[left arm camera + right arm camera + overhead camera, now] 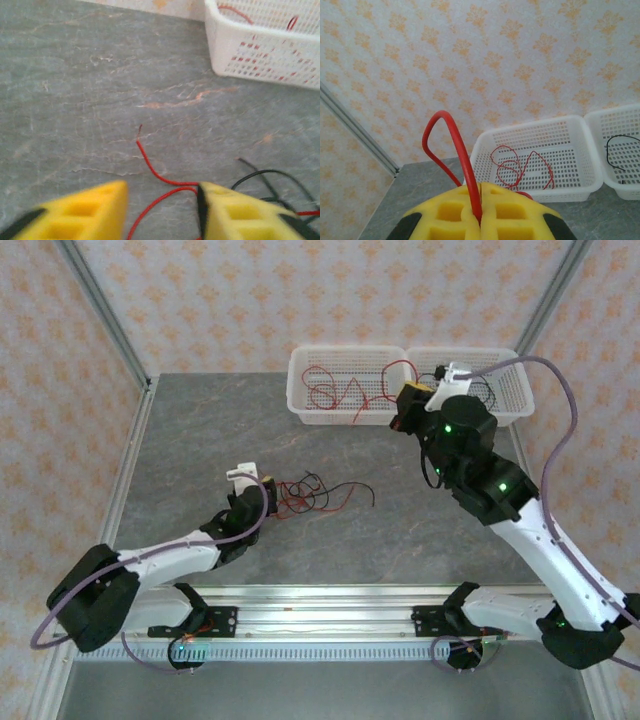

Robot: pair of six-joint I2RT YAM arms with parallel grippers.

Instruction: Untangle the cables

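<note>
Top view: tangle of red and black cables (318, 495) lies on the grey table (200, 440), just right of the left gripper (266, 488). The right gripper (410, 405) is raised beside two white baskets (345, 418), red strands in the left one, black in the right. Left wrist: jaws apart, a red cable (149, 165) runs between the yellow fingers (235, 210) and touches the right one; black cables (272, 174) just beside. Right wrist: jaws together, clamped on a looped red cable (462, 150).
</note>
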